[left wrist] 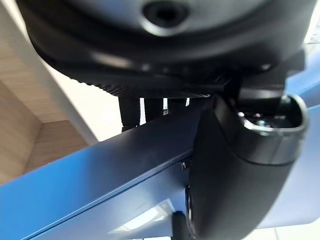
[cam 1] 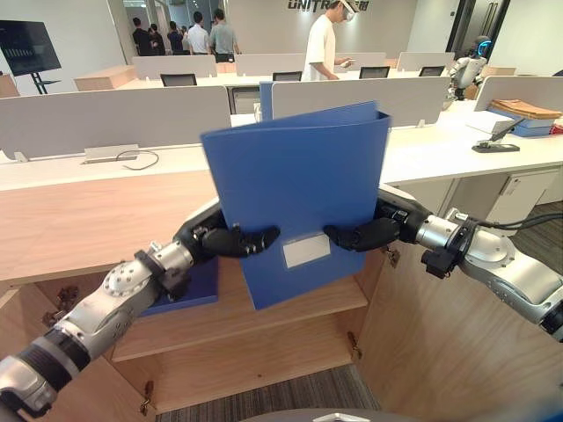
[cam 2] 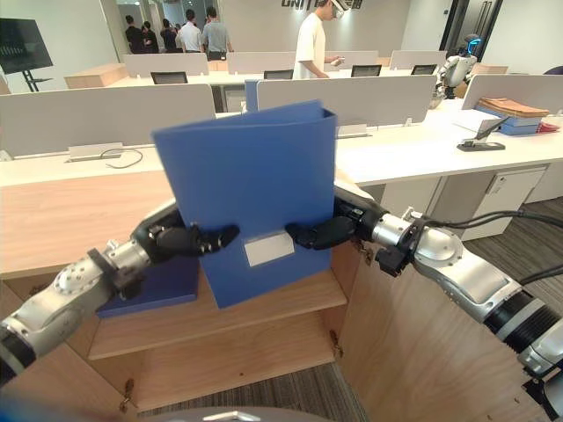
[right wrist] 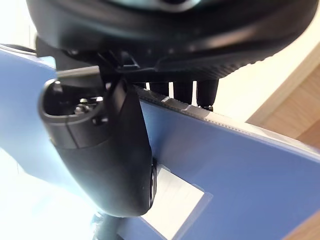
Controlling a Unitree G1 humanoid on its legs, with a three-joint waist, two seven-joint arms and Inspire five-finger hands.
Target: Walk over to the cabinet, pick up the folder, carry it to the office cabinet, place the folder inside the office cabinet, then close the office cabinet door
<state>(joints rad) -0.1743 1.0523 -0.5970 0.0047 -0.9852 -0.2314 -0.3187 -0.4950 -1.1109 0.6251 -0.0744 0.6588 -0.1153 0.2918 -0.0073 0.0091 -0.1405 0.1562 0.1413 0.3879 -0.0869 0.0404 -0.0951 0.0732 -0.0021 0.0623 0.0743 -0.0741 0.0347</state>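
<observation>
Held the folder [cam 1: 295,176] upright and a little tilted, in the air before the open cabinet [cam 1: 264,352], its lower corner in front of the upper shelf [cam 1: 325,303]; could not tell whether it touched the board. Gripped it low down from both sides: left hand [cam 1: 230,240] at the left edge, right hand [cam 1: 365,234] at the right edge, both clamped on the folder. Laid each thumb flat across the blue front cover, pointing inward toward the other, with the fingers tucked behind the back cover. Confirmed the same in the wrist views: left thumb [left wrist: 235,170] on the front and fingers [left wrist: 150,107] past the edge; likewise right thumb [right wrist: 110,150] and fingers [right wrist: 182,92]. Kept both forearms stretched forward and angled inward, wrists about level.

Carried a white label [cam 1: 306,251] between the two thumbs; no writing legible on it.

Left a second folder [cam 1: 189,294] lying flat on the same shelf, behind the left wrist. Stood below a wooden counter [cam 1: 79,220], with a white desk [cam 1: 457,145] beyond and a person [cam 1: 323,44] in a white shirt farther back.
</observation>
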